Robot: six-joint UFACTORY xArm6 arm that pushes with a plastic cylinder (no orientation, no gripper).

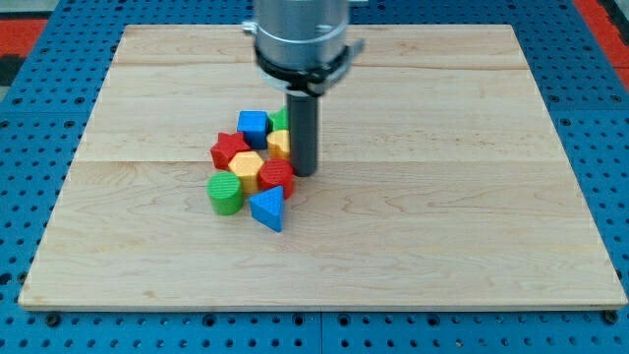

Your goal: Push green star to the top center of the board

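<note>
— Wooden surface [442, 197] fills most of the frame, pale planks over a blue pegboard [590, 128]. Where do we stand on it?

— Our rod comes down from the grey mount at the frame's top centre, and my tip [305, 172] meets the wood a little left of the middle, at the right edge of the block cluster.

— And the tool's state?

— We carry no jaws at all, only the straight dark rod — so nothing is spread, pressed together or pinching. It just stands beside the blocks.

— What do we see in the cluster?

— At its upper left sits a blue cube [253, 125]. Below it lies a red block [229, 149], star-like in outline, and to its right a yellow hexagonal block [247, 164]. Another yellow block [279, 144] sits just left of our rod; we cannot make out its shape. A red block [277, 177] lies just left of my tip, apparently touching it. At the cluster's lower edge are a green cylinder [224, 193] and, to its right, a blue triangle [267, 208].

— The task's block?

— Only a sliver of green shows — the green star [279, 120], right of the blue cube and partly hidden behind our rod. Its shape we cannot confirm from here. It lies at the cluster's upper right, above my tip in the frame and well below the surface's top edge.
</note>
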